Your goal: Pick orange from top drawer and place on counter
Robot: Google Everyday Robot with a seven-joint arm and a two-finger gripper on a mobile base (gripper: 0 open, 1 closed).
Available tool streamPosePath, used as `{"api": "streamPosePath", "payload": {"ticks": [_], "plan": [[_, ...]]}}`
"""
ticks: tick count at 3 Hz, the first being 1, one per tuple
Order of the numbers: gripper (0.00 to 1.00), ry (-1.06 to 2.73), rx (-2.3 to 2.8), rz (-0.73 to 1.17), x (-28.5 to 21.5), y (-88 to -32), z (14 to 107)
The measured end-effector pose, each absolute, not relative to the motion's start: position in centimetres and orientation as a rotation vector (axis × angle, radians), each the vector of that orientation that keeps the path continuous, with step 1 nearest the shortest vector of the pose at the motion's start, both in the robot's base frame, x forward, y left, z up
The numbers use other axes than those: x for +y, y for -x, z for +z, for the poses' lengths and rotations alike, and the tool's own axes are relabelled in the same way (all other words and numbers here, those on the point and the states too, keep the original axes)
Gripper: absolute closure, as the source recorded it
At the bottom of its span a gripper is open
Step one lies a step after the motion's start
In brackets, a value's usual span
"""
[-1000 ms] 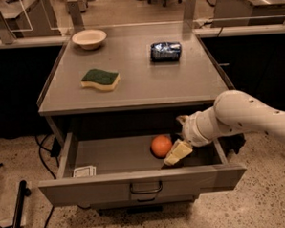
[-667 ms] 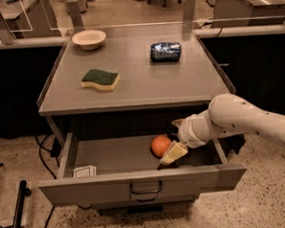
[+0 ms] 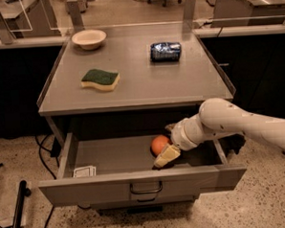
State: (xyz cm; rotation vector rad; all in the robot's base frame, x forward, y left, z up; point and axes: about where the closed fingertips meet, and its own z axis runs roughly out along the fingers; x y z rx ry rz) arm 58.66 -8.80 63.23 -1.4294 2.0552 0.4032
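Note:
The orange [image 3: 158, 144] lies in the open top drawer [image 3: 136, 183], right of its middle. My gripper [image 3: 165, 152] reaches into the drawer from the right on a white arm. It is right against the orange's right and front side, low near the drawer floor. A pale part of the gripper lies just in front of the orange. The counter [image 3: 141, 82] is the grey cabinet top above the drawer.
On the counter are a green-and-yellow sponge [image 3: 100, 79], a white bowl [image 3: 89, 39] at the back left and a dark blue can [image 3: 165, 51] lying on its side. A small white card [image 3: 84, 171] lies in the drawer's front left corner. Cables run on the floor at left.
My gripper has moved left inside the drawer and now sits closer against the orange. The orange has stayed in place.

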Motion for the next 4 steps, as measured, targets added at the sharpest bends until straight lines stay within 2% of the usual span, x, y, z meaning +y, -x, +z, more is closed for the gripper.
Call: {"api": "streamPosePath", "payload": {"ticks": [1,2,4], "plan": [[0.19,1.434,2.064,0.429,-7.85,-59.1,61.72],[0.38,1.435,2.064,0.429,-7.84,-59.09,61.7],[0.85,1.435,2.064,0.43,-7.83,-59.08,61.72]]}}
